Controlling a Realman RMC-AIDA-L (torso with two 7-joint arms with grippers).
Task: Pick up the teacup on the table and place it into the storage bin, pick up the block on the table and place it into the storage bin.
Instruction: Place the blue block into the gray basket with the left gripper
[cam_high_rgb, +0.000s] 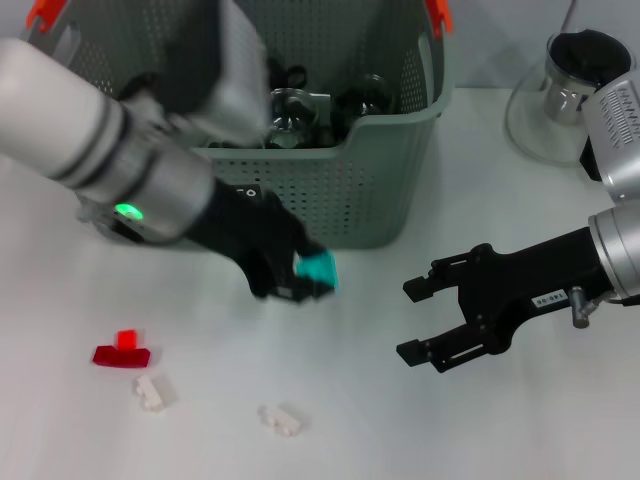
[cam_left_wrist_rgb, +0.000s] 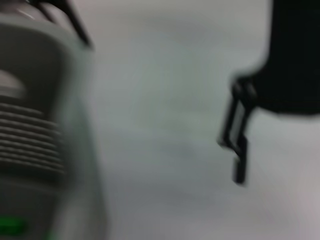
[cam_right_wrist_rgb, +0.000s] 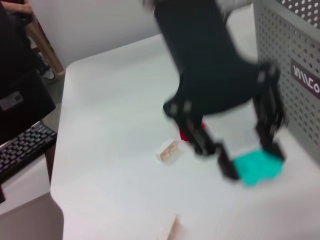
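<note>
The left gripper (cam_high_rgb: 300, 278) has its jaws clenched on the teal block (cam_high_rgb: 320, 268), just outside the storage bin (cam_high_rgb: 380, 190); placing it remains. The right gripper (cam_high_rgb: 425, 320) waits, jaws released.

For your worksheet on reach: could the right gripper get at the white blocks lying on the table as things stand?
Probably yes: the right gripper is open above bare table, and nothing lies between it and the white blocks.
</note>
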